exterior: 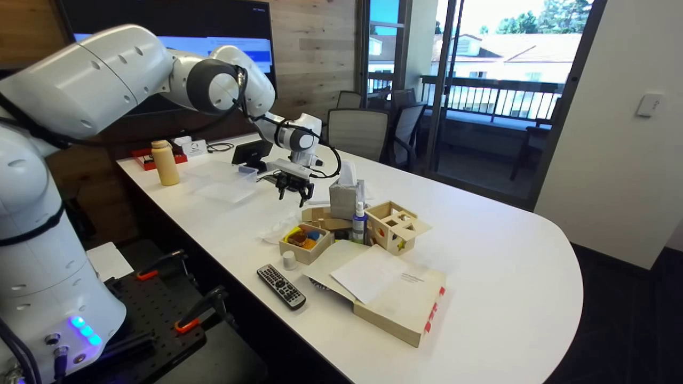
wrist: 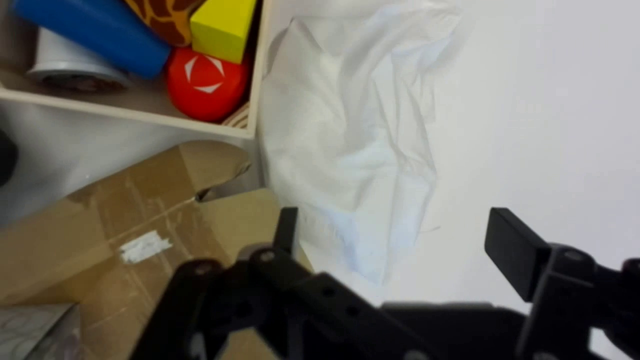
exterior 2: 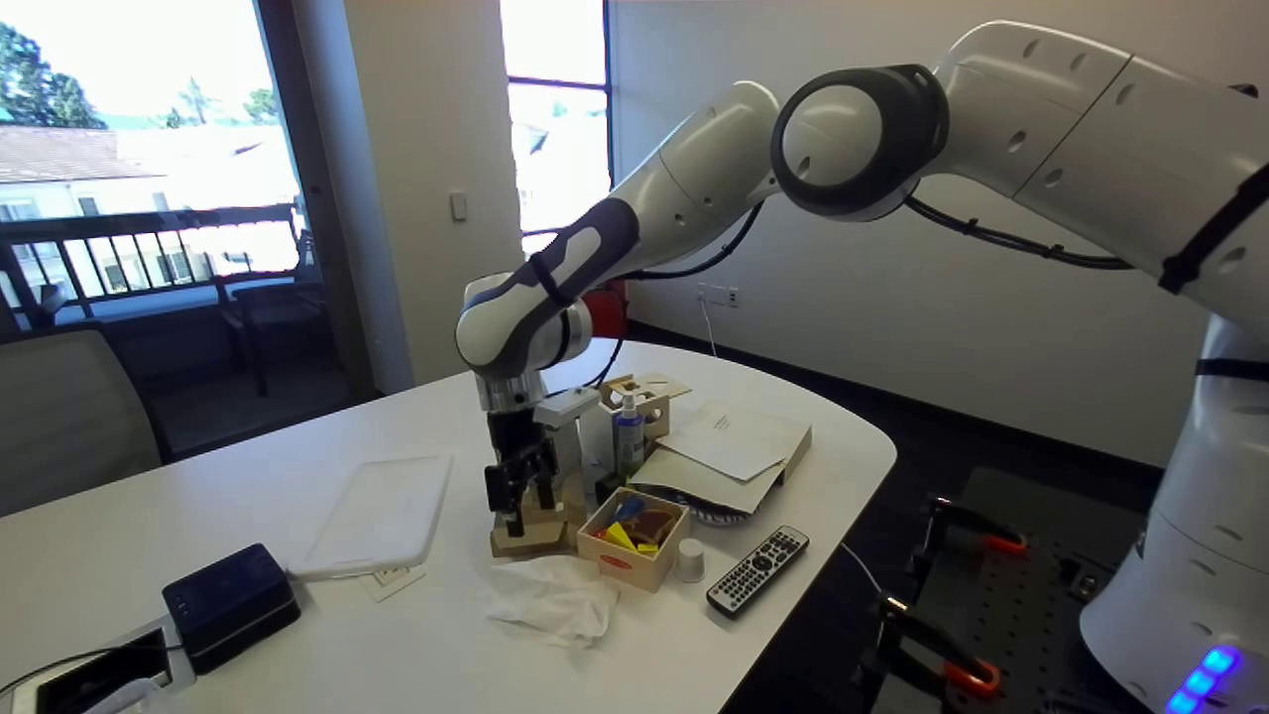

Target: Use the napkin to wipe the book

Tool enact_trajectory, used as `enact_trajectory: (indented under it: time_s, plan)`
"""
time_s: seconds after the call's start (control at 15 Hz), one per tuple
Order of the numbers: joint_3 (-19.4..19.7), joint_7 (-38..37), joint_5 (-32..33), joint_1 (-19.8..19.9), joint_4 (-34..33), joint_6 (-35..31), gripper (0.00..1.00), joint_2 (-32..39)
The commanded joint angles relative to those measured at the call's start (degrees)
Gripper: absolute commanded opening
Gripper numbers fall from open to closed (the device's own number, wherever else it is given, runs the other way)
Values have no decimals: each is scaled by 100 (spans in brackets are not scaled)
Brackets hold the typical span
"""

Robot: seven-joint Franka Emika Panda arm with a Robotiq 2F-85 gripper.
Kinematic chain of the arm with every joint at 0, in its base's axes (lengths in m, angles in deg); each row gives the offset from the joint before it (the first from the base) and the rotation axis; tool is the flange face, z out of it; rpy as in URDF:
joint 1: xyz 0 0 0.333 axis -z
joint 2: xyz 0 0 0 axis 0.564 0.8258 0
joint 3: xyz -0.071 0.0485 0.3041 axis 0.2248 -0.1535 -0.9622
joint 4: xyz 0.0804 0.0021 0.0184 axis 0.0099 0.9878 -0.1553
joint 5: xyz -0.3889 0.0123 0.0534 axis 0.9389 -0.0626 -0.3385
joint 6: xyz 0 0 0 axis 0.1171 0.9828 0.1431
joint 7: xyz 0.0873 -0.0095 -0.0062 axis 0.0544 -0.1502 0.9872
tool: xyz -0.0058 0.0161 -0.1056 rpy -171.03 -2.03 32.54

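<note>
The napkin (exterior: 276, 230) is a crumpled off-white sheet lying on the table beside the small wooden box. It also shows in an exterior view (exterior 2: 557, 601) and fills the upper middle of the wrist view (wrist: 355, 130). The book (exterior: 392, 316) lies flat with red-orange marks along one edge. A loose white sheet lies on its cover. The book also shows in an exterior view (exterior 2: 783, 436) and is out of the wrist view. My gripper (exterior: 292, 199) is open and empty, raised above the table near the napkin. In the wrist view the napkin's lower end lies between the fingertips (wrist: 395, 237).
A wooden box (exterior 2: 623, 567) of toys touches or nearly touches the napkin. Flattened cardboard (wrist: 145, 210) lies below the left finger. A tissue box (exterior: 342, 201), spray bottle (exterior: 359, 226) and wooden shape sorter (exterior: 400, 242) stand behind. A remote (exterior: 281, 286) and white cap (exterior: 288, 260) lie nearby.
</note>
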Motion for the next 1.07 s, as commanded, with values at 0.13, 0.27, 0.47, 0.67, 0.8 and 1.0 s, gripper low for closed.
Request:
enact_trajectory:
  time_s: [0.13,0.27,0.47,0.67,0.8,1.0]
  plan:
    - [41,71,-64,162,296,4,100,-776]
    - [123,-7,-30,178,421,-118,100,-1039]
    - [300,-206,29,178,659,-392,100,-1429]
    - [553,-527,84,159,1051,-885,100,-1812]
    - [728,-769,145,140,1346,-1267,100,-2027]
    - [952,-1147,214,123,1728,-1605,100,-2300]
